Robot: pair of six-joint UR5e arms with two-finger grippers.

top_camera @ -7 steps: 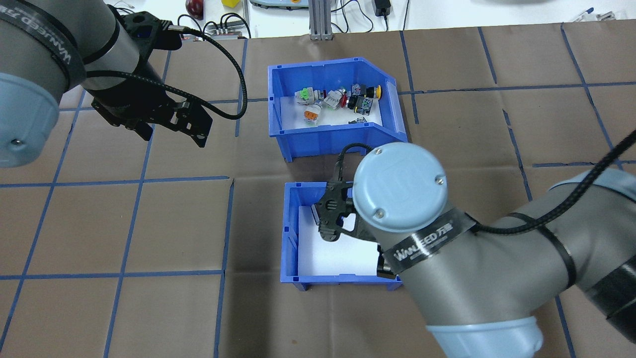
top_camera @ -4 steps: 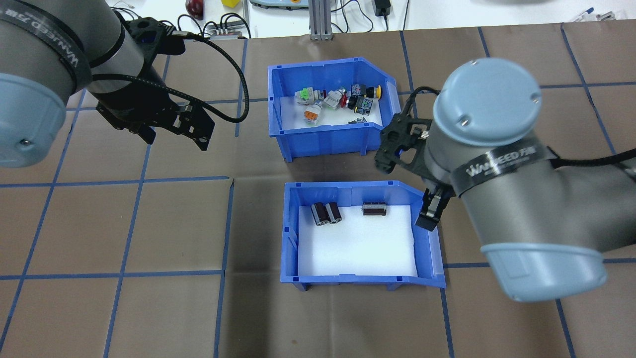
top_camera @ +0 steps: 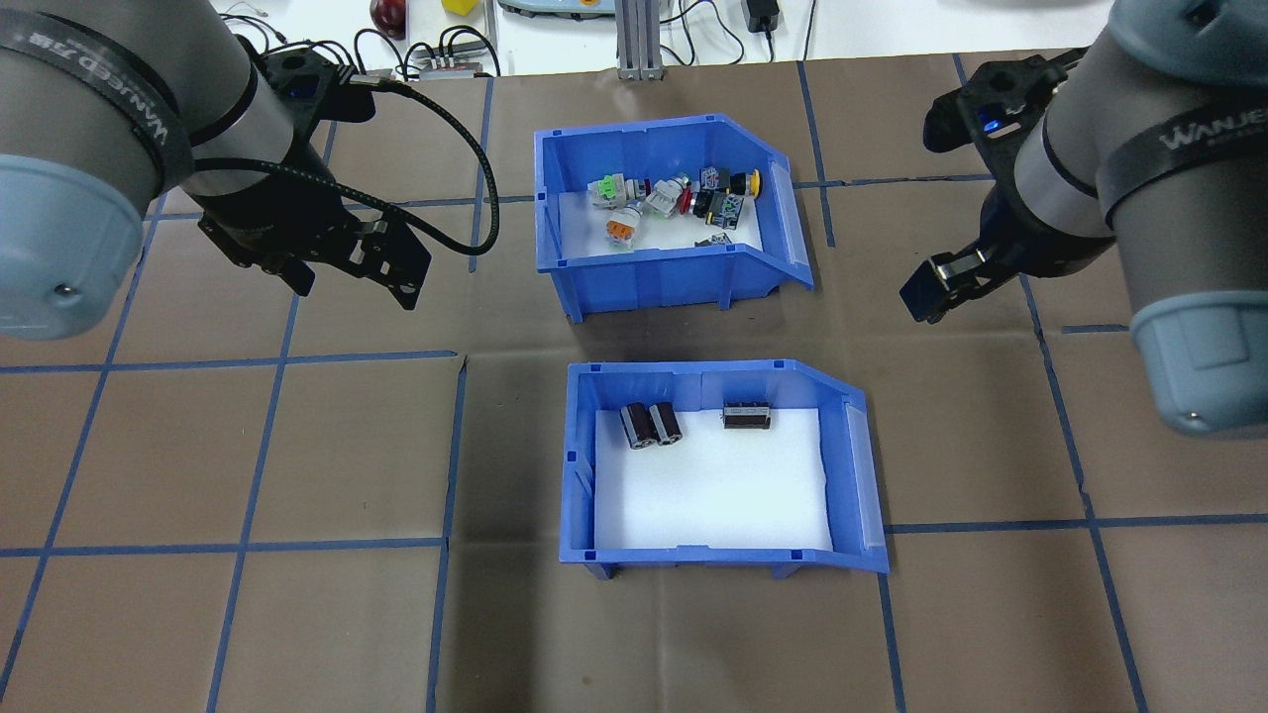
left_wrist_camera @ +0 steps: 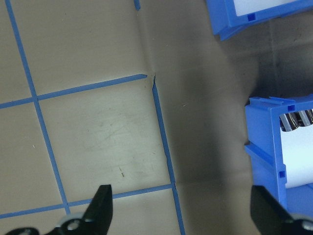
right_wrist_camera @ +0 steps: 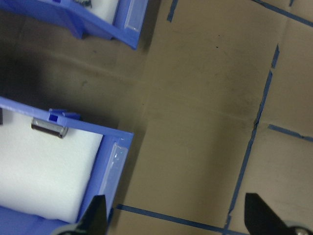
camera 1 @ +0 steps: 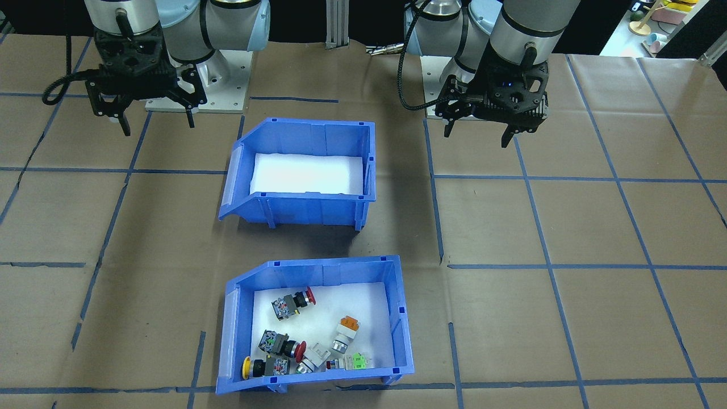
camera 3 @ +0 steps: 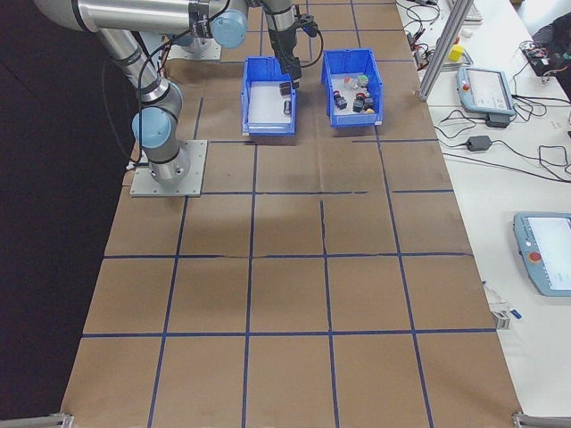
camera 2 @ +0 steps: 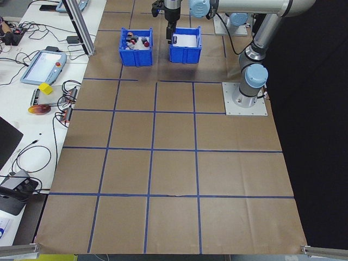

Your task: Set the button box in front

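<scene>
The button box sits on the paper-covered counter, on the far side of the second blue bin as seen from the robot, the two bins apart with a strip of counter between them and their open, sloped fronts facing the same way. Inside the button box, small push-button switches with red, yellow, orange and green caps lie scattered on its white liner. The second blue bin holds black cylinders near its far wall. The left gripper hangs above bare counter well to one side of the button box, its jaws spread and holding nothing. The right gripper hangs on the opposite side of the button box, just off its open front, jaws likewise spread and empty.
</scene>
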